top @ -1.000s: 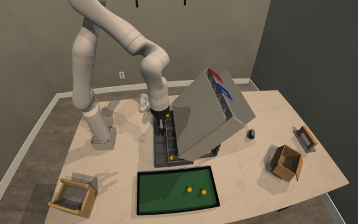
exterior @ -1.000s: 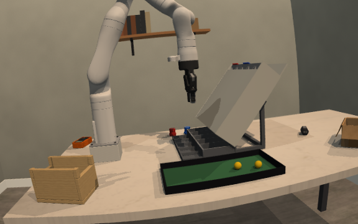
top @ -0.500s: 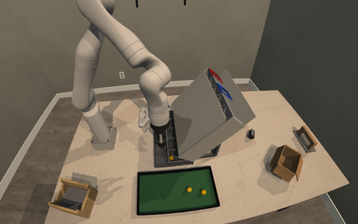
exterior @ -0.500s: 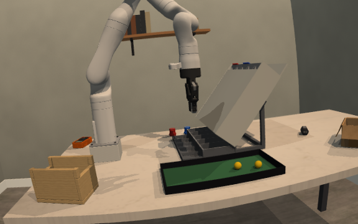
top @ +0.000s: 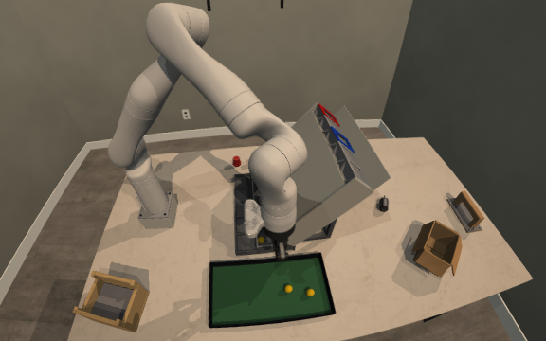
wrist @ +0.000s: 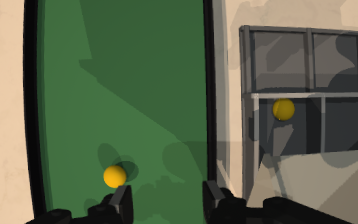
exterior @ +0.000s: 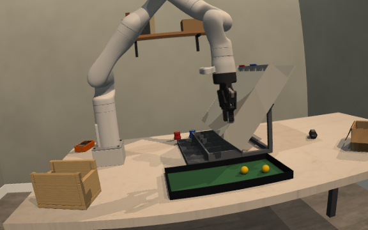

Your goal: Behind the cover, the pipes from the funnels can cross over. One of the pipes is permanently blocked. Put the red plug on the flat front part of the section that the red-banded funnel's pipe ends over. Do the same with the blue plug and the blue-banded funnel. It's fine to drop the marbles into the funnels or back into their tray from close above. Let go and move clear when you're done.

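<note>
Green tray (top: 263,310) (exterior: 203,181) (wrist: 130,100): two yellow marbles (top: 300,291) (exterior: 255,169) inside. Gripper (top: 281,256) (exterior: 229,121) (wrist: 167,199): above tray's rear edge, fingers part-spread, empty. Red plug (top: 236,161) (exterior: 177,135), blue plug (exterior: 192,133): on table behind tray.

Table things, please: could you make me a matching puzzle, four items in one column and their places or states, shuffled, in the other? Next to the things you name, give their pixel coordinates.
Items
A. red plug (top: 236,161) (exterior: 177,136)
B. orange gadget (exterior: 84,146)
C. gripper (top: 281,256) (exterior: 229,121) (wrist: 167,199)
D. cardboard box (top: 427,260) (exterior: 364,140)

Places or states
1. in the air, nothing between its fingers
2. flaps open, standing on the table
3. beside the blue plug (exterior: 192,133)
4. near the arm's base (top: 161,223) (exterior: 118,158)

Pairs: A-3; B-4; C-1; D-2
</note>
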Action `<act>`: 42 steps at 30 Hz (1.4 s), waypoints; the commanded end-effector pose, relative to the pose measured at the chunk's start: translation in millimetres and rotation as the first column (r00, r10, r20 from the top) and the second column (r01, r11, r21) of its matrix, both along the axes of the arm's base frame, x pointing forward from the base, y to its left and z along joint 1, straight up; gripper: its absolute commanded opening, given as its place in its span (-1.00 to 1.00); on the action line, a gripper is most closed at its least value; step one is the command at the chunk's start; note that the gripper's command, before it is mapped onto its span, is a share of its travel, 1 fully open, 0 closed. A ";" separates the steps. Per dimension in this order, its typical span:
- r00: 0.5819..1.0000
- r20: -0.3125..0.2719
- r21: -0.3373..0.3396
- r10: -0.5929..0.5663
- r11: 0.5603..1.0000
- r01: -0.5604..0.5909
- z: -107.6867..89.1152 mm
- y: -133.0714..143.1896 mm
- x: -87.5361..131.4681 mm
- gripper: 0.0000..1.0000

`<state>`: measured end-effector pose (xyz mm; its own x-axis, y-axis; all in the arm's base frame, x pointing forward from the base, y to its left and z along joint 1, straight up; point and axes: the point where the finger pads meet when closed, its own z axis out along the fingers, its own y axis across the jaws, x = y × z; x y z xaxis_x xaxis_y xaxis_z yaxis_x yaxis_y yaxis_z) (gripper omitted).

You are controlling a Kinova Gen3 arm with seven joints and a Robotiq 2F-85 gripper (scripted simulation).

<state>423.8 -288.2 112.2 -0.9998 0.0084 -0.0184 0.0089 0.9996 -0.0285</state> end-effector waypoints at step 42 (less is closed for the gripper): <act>1.000 -0.012 -0.004 -0.010 1.000 0.010 -135.1 -59.4 24.0 0.01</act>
<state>445.7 -345.8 -22.1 -0.9998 0.0189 -0.0010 0.0189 0.9993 -0.0309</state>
